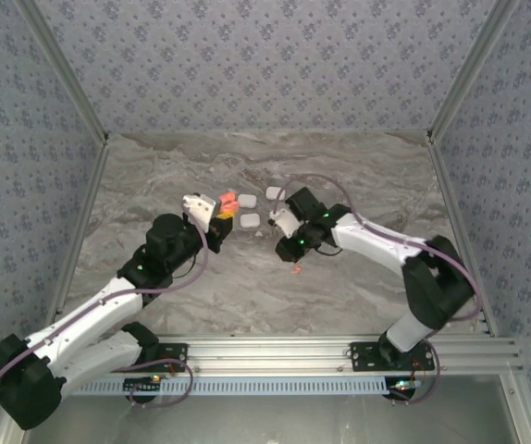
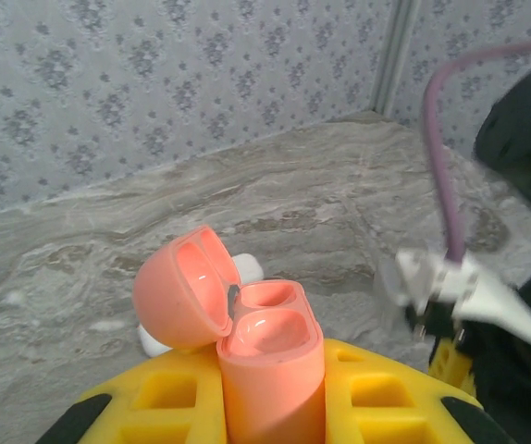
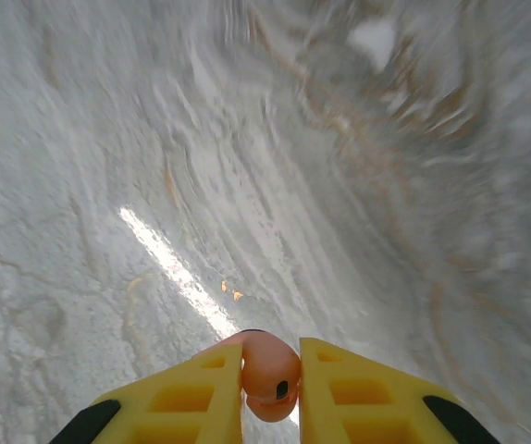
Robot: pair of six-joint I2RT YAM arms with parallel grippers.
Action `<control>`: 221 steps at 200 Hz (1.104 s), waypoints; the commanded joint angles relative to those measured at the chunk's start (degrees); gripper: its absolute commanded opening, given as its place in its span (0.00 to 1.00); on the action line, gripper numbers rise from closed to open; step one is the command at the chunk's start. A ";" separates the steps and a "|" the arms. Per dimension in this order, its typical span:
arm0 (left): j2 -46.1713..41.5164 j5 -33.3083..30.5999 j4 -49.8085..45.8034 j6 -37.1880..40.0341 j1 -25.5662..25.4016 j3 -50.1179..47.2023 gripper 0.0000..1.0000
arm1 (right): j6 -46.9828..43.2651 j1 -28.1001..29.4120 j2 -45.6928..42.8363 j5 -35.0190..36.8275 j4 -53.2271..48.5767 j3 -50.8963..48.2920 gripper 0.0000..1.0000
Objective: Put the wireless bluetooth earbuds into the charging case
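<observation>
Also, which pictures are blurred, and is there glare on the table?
Right wrist view: the table is smeared by motion, with a bright glare streak; the orange-red earbud in the right hand is sharp. Left wrist view: the open orange-red case is sharp, the right arm blurred. Top view: evenly lit, sharp.

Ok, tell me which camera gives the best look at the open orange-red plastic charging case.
Left wrist view: the orange-red plastic charging case stands close up, clamped between yellow fingers, lid hinged open, both wells plainly empty. The top external view gives it as a small orange-red patch at the left gripper's tip.
</observation>
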 commanded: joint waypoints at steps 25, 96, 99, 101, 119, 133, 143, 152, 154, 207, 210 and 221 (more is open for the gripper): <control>3.68 13.04 9.43 -3.17 0.26 0.34 0.00 | -2.76 -0.95 -14.01 5.49 -4.06 5.10 0.20; 11.92 26.75 14.26 -4.89 -0.79 4.61 0.00 | -7.49 5.33 -23.29 11.33 1.26 12.58 0.19; 12.05 27.15 14.46 -4.85 -0.87 4.76 0.00 | -7.54 5.68 -23.21 11.49 1.50 12.59 0.19; 12.20 27.30 14.55 -4.84 -0.89 4.79 0.00 | -7.61 5.85 -23.14 11.63 1.58 12.68 0.19; 12.91 28.81 14.76 -4.54 -1.37 5.20 0.00 | -8.16 7.06 -22.12 12.08 2.50 12.90 0.19; 13.27 29.64 14.76 -4.45 -1.60 5.37 0.00 | -8.49 7.51 -21.02 12.46 2.55 13.10 0.19; 13.35 29.84 14.68 -4.37 -1.69 5.55 0.00 | -8.51 7.66 -20.30 12.39 2.56 13.21 0.19; 13.28 29.94 14.59 -4.28 -1.74 5.56 0.00 | -8.51 7.78 -19.74 12.21 2.57 13.20 0.19; 13.17 29.93 14.63 -4.28 -1.70 5.57 0.00 | -8.51 7.89 -19.59 12.26 2.59 13.14 0.19; 12.92 30.80 14.77 -3.68 -2.03 5.53 0.00 | -8.14 7.99 -17.59 12.26 2.84 12.79 0.19; 12.92 30.80 14.84 -3.66 -1.96 5.56 0.00 | -8.09 8.05 -17.50 12.17 2.79 12.81 0.19; 12.92 30.86 14.92 -3.65 -1.96 5.57 0.00 | -7.99 8.04 -17.15 11.81 2.79 12.86 0.19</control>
